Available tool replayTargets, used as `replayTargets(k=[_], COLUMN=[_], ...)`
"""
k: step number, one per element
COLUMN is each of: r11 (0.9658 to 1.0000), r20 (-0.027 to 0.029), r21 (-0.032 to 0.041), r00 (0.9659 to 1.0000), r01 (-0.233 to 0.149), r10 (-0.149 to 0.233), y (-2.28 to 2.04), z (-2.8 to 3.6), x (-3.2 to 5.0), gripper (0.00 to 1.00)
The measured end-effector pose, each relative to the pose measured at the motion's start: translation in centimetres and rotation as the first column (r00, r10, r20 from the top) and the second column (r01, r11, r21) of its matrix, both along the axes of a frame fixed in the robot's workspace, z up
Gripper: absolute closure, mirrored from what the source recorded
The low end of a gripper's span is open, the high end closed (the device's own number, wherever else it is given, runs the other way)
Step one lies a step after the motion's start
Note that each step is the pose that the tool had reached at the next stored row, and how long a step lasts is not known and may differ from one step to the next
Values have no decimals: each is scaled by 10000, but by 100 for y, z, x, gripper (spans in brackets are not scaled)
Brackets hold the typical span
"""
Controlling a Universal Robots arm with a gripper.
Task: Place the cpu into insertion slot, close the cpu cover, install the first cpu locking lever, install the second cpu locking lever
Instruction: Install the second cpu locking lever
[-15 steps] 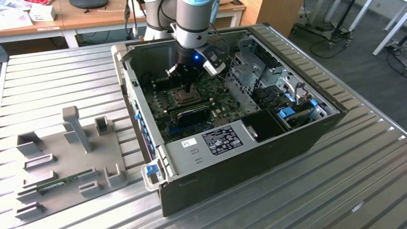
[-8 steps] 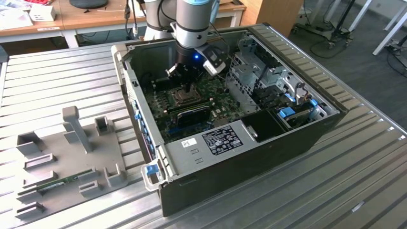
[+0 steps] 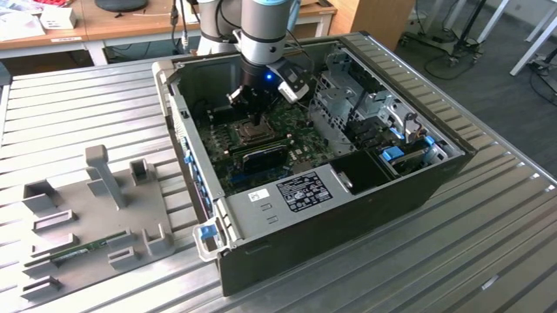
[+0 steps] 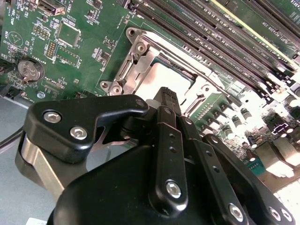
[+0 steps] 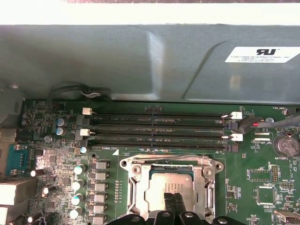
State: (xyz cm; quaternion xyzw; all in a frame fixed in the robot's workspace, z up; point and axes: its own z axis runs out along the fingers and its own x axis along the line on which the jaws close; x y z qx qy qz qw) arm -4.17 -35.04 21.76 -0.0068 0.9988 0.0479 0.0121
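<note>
The insertion slot [image 3: 253, 135] sits in the green board inside the open computer case. In both wrist views the cpu [image 5: 161, 183] [image 4: 161, 76] lies flat in it, grey metal top up. The silvery cpu cover [image 5: 135, 185] [image 4: 140, 56] appears to lie down around the chip. A thin lever rod [image 4: 123, 70] runs along one side of the socket. My gripper [image 3: 255, 121] [image 5: 174, 205] [image 4: 168, 95] hangs right over the socket. Its black fingertips are shut together above the chip's edge, with nothing between them.
Long black memory slots [image 5: 159, 131] run beside the socket, with the grey case wall [image 5: 140, 61] past them. A metal drive cage [image 3: 348, 98] stands at the exterior view's right. A grey fixture plate [image 3: 96, 215] carrying a green memory stick [image 3: 85, 249] lies outside the case.
</note>
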Motion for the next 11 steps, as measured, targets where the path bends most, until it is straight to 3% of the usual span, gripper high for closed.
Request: replayTargets(k=[11], r11=[10000], r20=[0], r21=[-1], r00=[10000], r01=[0], r10=[0], y=[0], z=[25], x=[0], gripper=[89])
